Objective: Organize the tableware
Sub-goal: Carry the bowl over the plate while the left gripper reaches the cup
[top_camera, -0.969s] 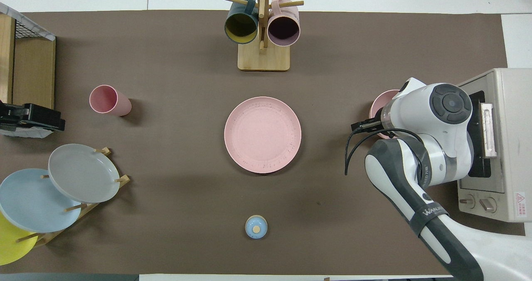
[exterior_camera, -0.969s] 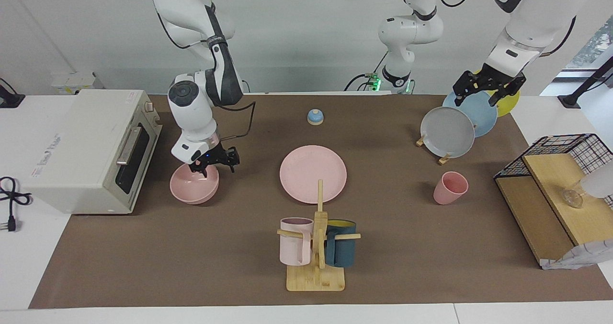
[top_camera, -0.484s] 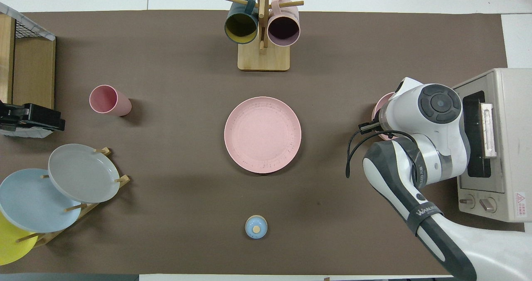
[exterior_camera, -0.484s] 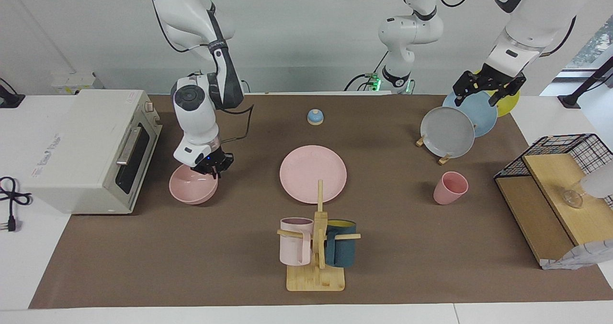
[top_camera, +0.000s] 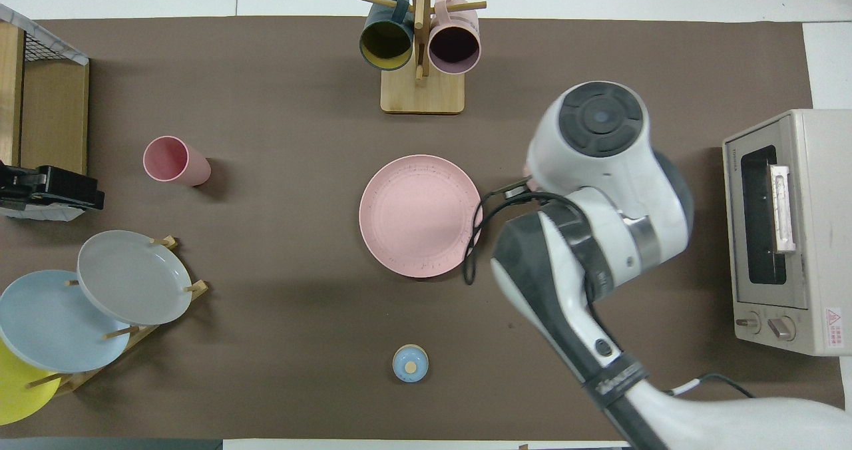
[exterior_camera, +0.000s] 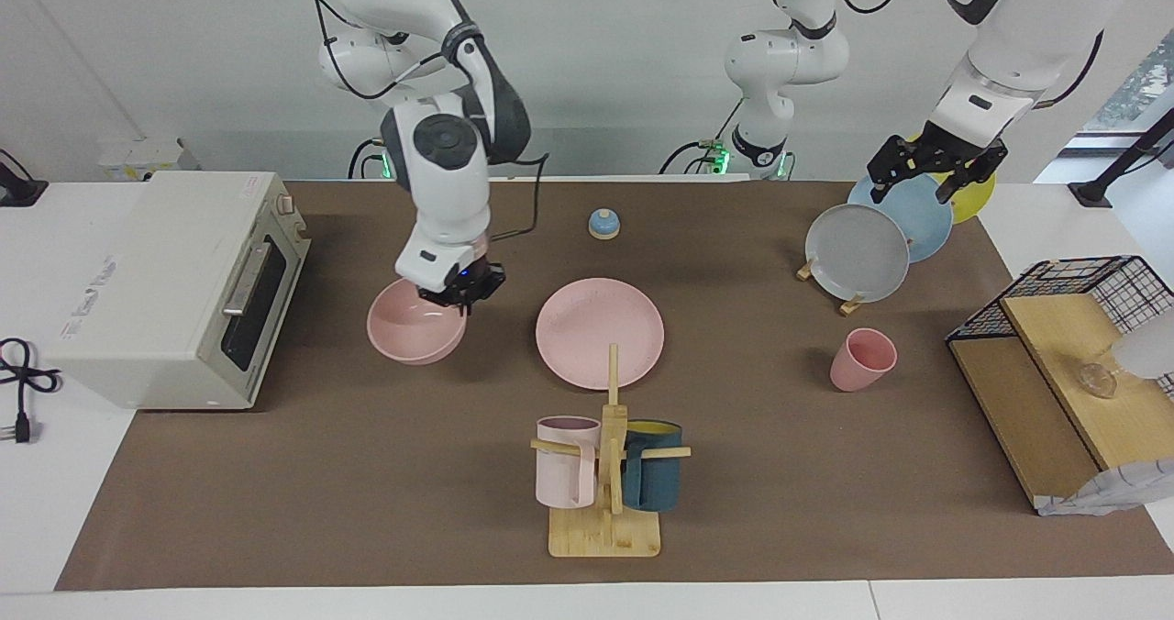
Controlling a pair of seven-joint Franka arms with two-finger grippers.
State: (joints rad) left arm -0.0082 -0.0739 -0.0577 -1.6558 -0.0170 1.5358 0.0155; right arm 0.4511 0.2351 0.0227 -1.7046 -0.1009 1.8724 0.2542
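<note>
Facing view: your right gripper (exterior_camera: pixel 456 292) is pinching the bowl (exterior_camera: pixel 413 328) by one spot on its rim, the side toward the plate (exterior_camera: pixel 600 332). The bowl looks lifted off the mat (exterior_camera: pixel 367 473), over the stretch between the toaster oven (exterior_camera: pixel 174 281) and the plate, and it hangs a bit tilted.

- Main risk: a single-point rim grip on a smooth matte bowl. The weight sits off to one side, so a fast swing could let it pivot or slip out.
- If you set it down on the plate, come in level. A tilted foot landing on the plate's raised rim could slide or rock.
- The cup (exterior_camera: pixel 862 359) stands upright toward the left arm's end, well apart, with no clash likely.
- The left gripper (exterior_camera: pixel 931 176) waits over the plate rack (exterior_camera: pixel 850 306). It is open and empty.

Shapes: the plate is wide, flat and shallow-lipped. The bowl is deep and round-bottomed. The cup is tapered with no handle. All three are the same dull pink (looks like hard plastic or composite, my guess).

Overhead view: the right arm covers nearly all of the bowl, with only a pink sliver (top_camera: pixel 528 168) showing, so don't judge contact from here. The arm's cable (top_camera: pixel 474 237) loops over the plate's edge (top_camera: pixel 421 216) and could drag on it if the gripper drops low.
</note>
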